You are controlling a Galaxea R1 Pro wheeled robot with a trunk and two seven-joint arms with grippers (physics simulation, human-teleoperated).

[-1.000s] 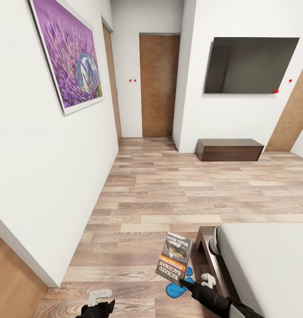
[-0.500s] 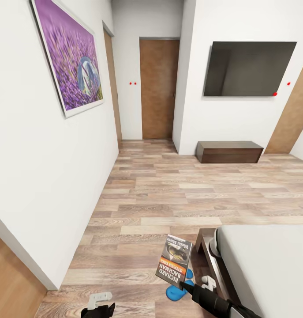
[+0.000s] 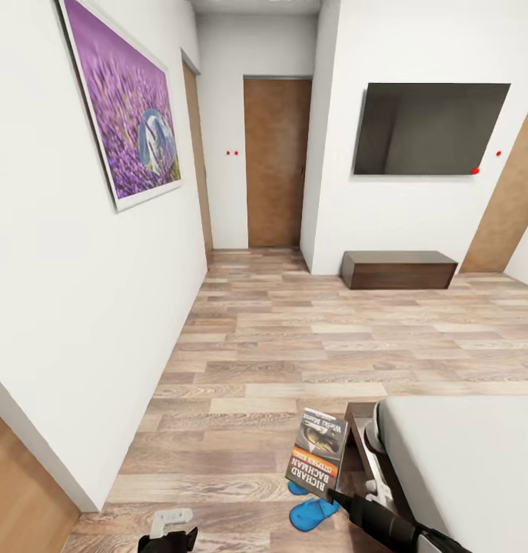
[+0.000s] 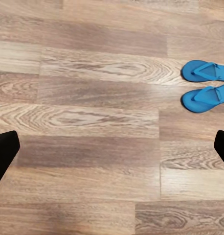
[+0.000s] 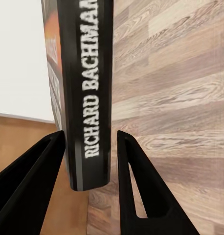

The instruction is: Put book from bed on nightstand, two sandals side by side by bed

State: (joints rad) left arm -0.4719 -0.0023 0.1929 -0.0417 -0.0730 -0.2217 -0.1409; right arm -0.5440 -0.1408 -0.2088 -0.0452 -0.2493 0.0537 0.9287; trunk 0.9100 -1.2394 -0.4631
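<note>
Our right gripper (image 5: 90,161) grasps the book (image 3: 318,450) upright by its lower edge, near the bed (image 3: 463,461) corner. The book partly hides the sandals (image 3: 310,508); our left wrist view shows both in part, side by side on the floor (image 3: 294,346). Left gripper (image 3: 170,531) is cut off in our head view; its jaws are open.

White walls (image 3: 56,307) enclosed a brown wood-plank floor (image 3: 294,338). Fixtures comprised a framed lavender picture (image 3: 121,107), a wall-mounted dark television (image 3: 429,127), a low dark bench (image 3: 398,269) and a brown door (image 3: 277,161).
</note>
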